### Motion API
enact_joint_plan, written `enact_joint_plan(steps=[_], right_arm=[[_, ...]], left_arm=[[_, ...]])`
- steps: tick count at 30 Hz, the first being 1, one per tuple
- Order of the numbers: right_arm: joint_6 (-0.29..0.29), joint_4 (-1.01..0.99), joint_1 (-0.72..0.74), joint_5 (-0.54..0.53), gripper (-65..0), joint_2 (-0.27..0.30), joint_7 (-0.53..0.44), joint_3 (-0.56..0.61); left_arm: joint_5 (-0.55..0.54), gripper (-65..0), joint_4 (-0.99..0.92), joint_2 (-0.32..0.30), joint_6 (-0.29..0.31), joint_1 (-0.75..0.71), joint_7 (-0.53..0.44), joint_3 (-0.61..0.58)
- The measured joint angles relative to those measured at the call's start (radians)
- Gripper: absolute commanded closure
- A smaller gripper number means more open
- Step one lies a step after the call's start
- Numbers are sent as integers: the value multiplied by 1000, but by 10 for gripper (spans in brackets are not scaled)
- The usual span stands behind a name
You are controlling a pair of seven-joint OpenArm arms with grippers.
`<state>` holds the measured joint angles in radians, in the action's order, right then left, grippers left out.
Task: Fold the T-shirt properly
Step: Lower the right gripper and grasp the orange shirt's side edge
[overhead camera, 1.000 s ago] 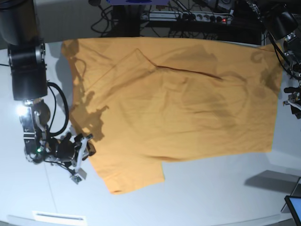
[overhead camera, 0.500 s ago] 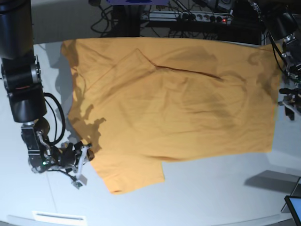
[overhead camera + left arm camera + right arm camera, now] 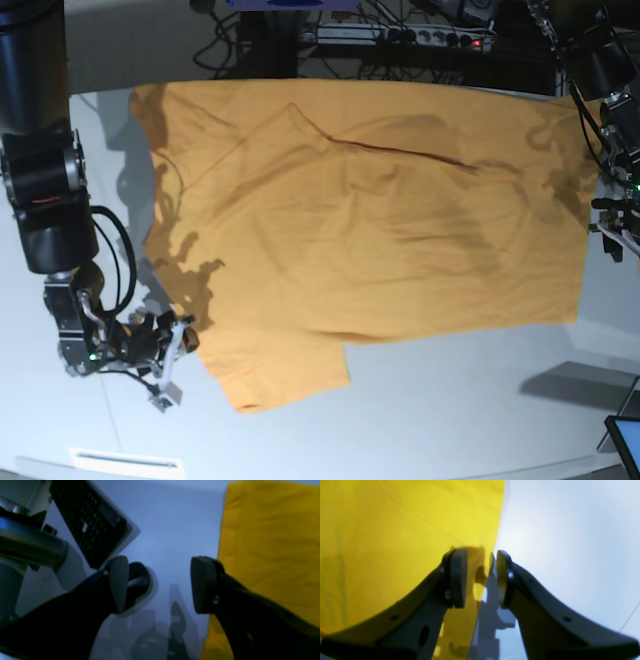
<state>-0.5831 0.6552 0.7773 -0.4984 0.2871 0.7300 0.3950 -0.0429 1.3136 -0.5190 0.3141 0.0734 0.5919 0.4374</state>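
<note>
The orange-yellow T-shirt [image 3: 370,210] lies spread flat on the white table [image 3: 450,410], one sleeve pointing to the front left and a fold crease across its upper part. My right gripper [image 3: 177,352] sits low at the shirt's left edge beside that sleeve. In the right wrist view this gripper [image 3: 480,577] is open by a narrow gap, nothing between its pads, with the T-shirt [image 3: 395,530] edge running just under it. My left gripper [image 3: 610,222] hovers at the shirt's right edge. The left wrist view shows it [image 3: 160,585] partly open and empty over bare table, the T-shirt [image 3: 270,542] beside its right finger.
A power strip and cables [image 3: 400,38] lie behind the table's far edge. A screen corner [image 3: 625,440] shows at the front right. A white strip [image 3: 125,460] sits at the front left edge. A black keyboard lies near the left gripper.
The right arm has lowered and its gripper has slid slightly toward the table's front along the shirt's left edge. The left arm has shifted slightly down at the right edge.
</note>
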Motion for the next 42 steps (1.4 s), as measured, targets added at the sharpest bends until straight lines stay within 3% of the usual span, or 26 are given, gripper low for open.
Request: enact_joint_plan(steps=[4, 8, 13, 20, 29, 42], right_arm=[[0, -125, 32, 17, -196, -41, -59, -1], [3, -188, 24, 112, -196, -82, -115, -2], [0, -195, 33, 166, -196, -111, -112, -2], [0, -199, 37, 166, -196, -108, -108, -3], [0, -200, 59, 170, -196, -45, -101, -3], [0, -200, 56, 169, -196, -56, -105, -3]], left_arm=[[-2, -386, 1, 0, 0, 1, -3, 0], [2, -386, 0, -5, 0, -8, -14, -2], [-2, -386, -6, -15, 0, -24, -69, -2], [1, -386, -11, -17, 0, -32, -68, -2], [2, -386, -14, -18, 0, -32, -68, -2], [2, -386, -14, -16, 0, -32, -68, 0]])
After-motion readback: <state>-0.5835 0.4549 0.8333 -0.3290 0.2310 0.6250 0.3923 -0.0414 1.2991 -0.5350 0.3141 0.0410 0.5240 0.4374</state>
